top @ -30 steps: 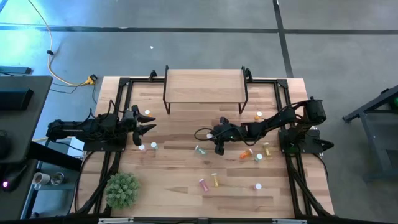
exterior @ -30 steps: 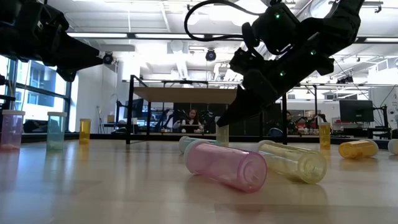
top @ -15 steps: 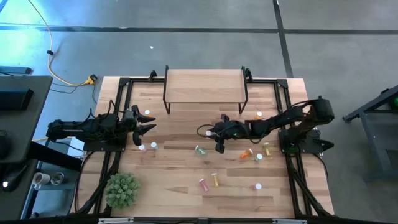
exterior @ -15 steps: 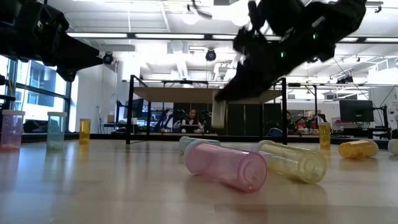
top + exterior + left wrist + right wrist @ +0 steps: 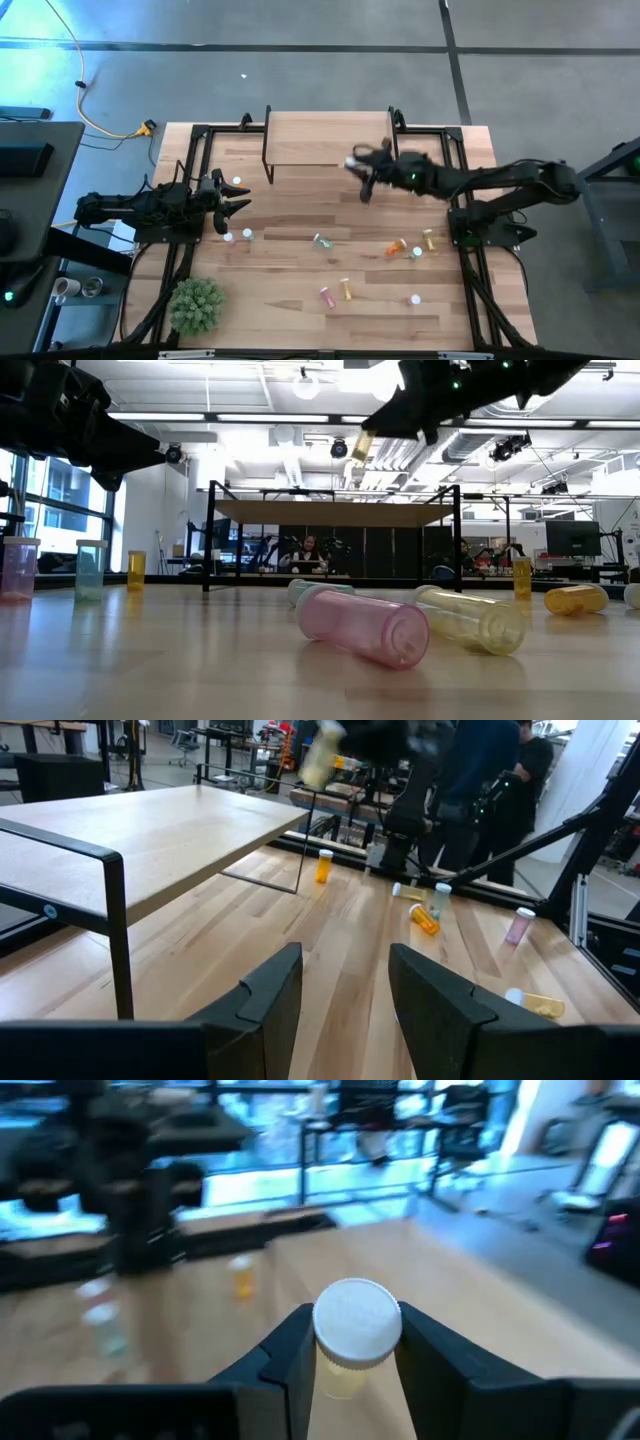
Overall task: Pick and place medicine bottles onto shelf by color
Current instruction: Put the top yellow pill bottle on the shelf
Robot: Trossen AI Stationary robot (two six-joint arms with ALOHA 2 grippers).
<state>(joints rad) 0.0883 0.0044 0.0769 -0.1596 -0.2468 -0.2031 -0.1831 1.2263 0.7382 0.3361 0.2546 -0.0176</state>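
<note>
The right gripper (image 5: 345, 1365) has its two dark fingers (image 5: 290, 1355) pressed against either side of a pale yellow bottle (image 5: 356, 1330) with a white cap, the cap facing the wrist camera; from above, that gripper (image 5: 362, 168) hangs over the right end of the shelf (image 5: 320, 140), and the low view shows the bottle (image 5: 363, 446) carried tilted, well above the shelf top (image 5: 330, 512); the right arm stretches in from the table's right side.

The left gripper (image 5: 232, 206) sits at the table's left side, its jaws parted with nothing between them; in its own wrist view the fingers (image 5: 270, 1005) stand apart over bare wood, with the shelf (image 5: 150, 830) just ahead and nothing standing on its top.

On the table (image 5: 300, 300) the other bottles lie scattered; a white-capped one (image 5: 237, 182) stands near the left gripper, two more (image 5: 237, 236) just in front of it; a green one (image 5: 321, 241) lies near the middle; an orange one (image 5: 398, 247) and a yellow one (image 5: 430, 240) lie toward the right; a pink bottle (image 5: 327, 296) and a yellow bottle (image 5: 346, 289) lie side by side nearer the front edge, and they fill the foreground at table height (image 5: 365, 622); another stands alone at front right (image 5: 415, 299); a small green plant (image 5: 196, 305) sits at the front left corner.
</note>
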